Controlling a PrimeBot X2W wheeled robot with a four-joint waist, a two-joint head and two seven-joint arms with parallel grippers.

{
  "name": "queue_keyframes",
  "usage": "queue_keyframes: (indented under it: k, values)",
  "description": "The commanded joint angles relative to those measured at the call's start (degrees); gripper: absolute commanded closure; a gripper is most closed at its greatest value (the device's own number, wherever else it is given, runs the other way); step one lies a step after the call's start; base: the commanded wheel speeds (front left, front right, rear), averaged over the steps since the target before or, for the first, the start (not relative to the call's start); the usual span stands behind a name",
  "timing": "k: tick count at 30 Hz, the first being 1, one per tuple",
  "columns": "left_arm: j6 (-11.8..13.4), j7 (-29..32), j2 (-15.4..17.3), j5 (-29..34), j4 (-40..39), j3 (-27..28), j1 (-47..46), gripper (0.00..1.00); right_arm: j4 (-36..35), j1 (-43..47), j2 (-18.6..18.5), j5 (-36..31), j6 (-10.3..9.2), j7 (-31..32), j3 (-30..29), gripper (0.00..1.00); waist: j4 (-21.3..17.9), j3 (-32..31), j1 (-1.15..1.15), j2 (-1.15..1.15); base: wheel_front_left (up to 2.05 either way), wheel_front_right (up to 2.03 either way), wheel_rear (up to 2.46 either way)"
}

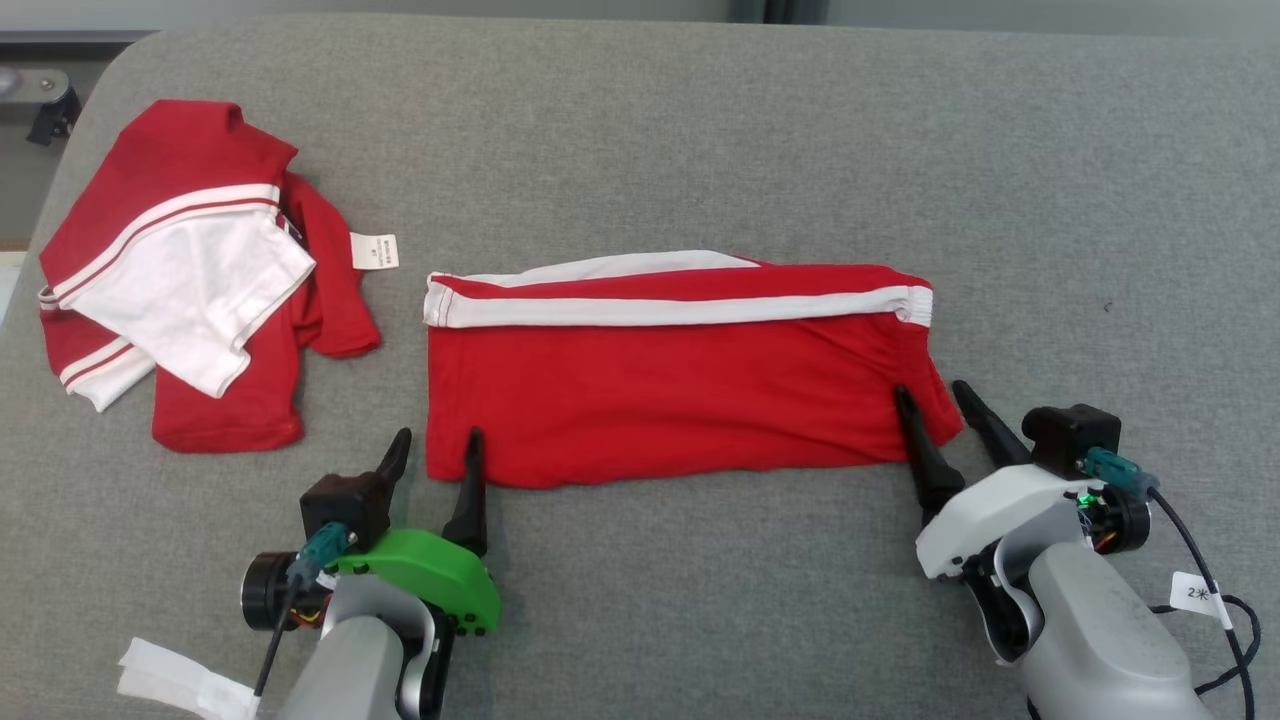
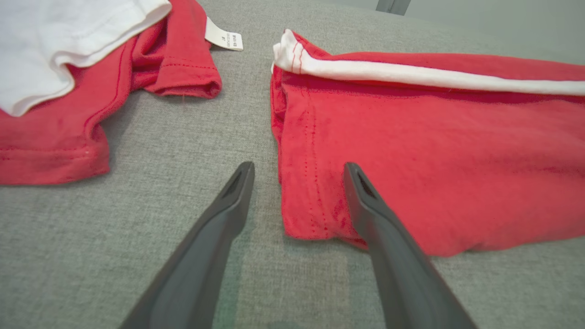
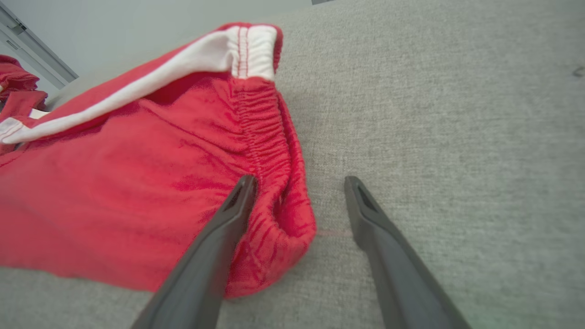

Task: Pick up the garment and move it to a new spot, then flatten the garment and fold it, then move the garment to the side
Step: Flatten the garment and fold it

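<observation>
Lying folded: garment (image 1: 670, 390) | left end effector (image 1: 437, 437), right end effector (image 1: 931, 388) spread astride its corners, maybe touching | crumpled clothes (image 1: 190, 290) leftward

place: indoor robot test room, it seems | cues: grey fabric-covered surface (image 1: 700, 120); plain pale wall (image 3: 137, 27)

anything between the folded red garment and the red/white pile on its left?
Bare grey surface, plus the white tag of the pile jutting toward the garment. Head and left wrist views show it.
</observation>
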Motion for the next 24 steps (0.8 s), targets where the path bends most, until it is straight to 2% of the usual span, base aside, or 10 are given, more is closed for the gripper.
queue_keyframes:
  k: [1, 6, 13, 14, 18, 21, 24]
  values:
    - [-0.2, 0.0, 0.1, 0.5, 0.1, 0.3, -0.5, 0.00, 2.3, 2.3, 0.0, 0.8, -0.11, 1.0, 1.1, 1.00, -0.2, 0.1, 0.00, 0.00, 0.00, 0.00, 0.00]
    - [-0.4, 0.0, 0.0, 1.2, 0.1, 0.9, -0.4, 0.00, 0.2, 2.8, 0.0, 2.2, -0.11, 0.9, -1.0, 1.00, -0.9, 0.0, 0.00, 0.00, 0.00, 0.00, 0.00]
    - [-0.8, 0.0, 0.0, 1.9, 0.1, 1.3, 0.4, 0.00, -4.1, 2.3, -1.9, -1.9, -0.12, 0.5, -13.9, 1.00, -2.4, -1.0, 0.00, 0.00, 0.00, 0.00, 0.00]
    - [-0.7, 0.0, -0.1, 2.0, 0.3, 1.3, 0.7, 0.00, -5.0, 2.2, -2.9, -3.2, -0.11, 0.5, -17.3, 1.00, -2.9, -1.3, 0.00, 0.00, 0.00, 0.00, 0.00]
    - [-0.8, 0.0, -0.1, 2.0, 0.6, 1.2, 1.4, 0.00, -8.0, 1.0, -4.1, -6.7, -0.11, 0.5, -22.6, 1.00, -3.9, -2.0, 0.00, 0.00, 0.00, 0.00, 0.00]
    - [-0.7, 0.0, -0.2, 2.1, 0.9, 1.2, 1.7, 0.00, -10.4, 0.4, -2.7, -8.1, -0.09, 0.5, -21.7, 1.00, -4.4, -2.6, 0.00, 0.00, 0.00, 0.00, 0.00]
    - [-0.7, 0.0, -0.2, 2.1, 1.4, 0.8, 2.0, 0.00, -12.2, 0.8, -1.3, -7.3, -0.06, 0.6, -15.8, 1.00, -4.6, -3.4, 0.00, 0.00, 0.00, 0.00, 0.00]
